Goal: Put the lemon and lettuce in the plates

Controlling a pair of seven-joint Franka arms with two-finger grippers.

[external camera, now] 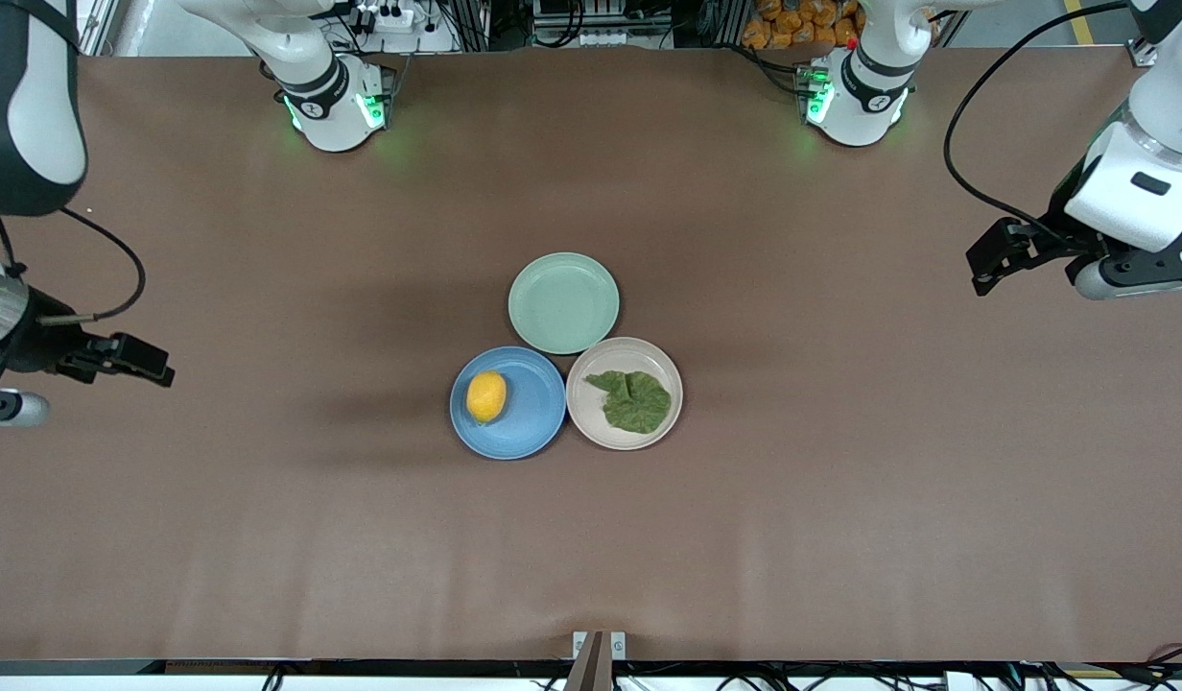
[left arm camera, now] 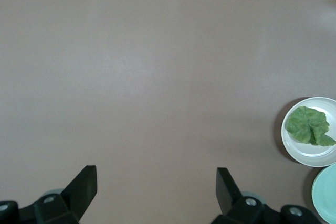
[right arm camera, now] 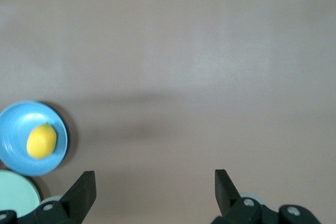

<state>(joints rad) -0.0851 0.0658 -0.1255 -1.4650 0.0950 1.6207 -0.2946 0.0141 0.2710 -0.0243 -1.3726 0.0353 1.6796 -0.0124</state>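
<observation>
The small oval yellow lemon point(external camera: 486, 396) lies in the round shallow blue plate point(external camera: 529, 432), off-centre toward the right arm's end of the table, and the flat crinkled dull-green lettuce leaf point(external camera: 633, 400) lies spread in the pale beige-pink plate point(external camera: 586, 408) that touches the blue plate on the side toward the left arm's end. A pale mint-green plate point(external camera: 563, 302) sits empty, farther from the front camera than the blue plate and touching both. With each item resting in its own plate, the task looks finished, which would explain why both arms wait well apart from the blue plate. The right gripper point(right arm camera: 155, 184) hangs over bare table at its own end, fingers spread wide and holding nothing; the left gripper point(left arm camera: 156, 182) does the same at the other end. The brown matte table surface point(external camera: 840, 499) is smooth, with cables and equipment along its edge by the arm bases.
</observation>
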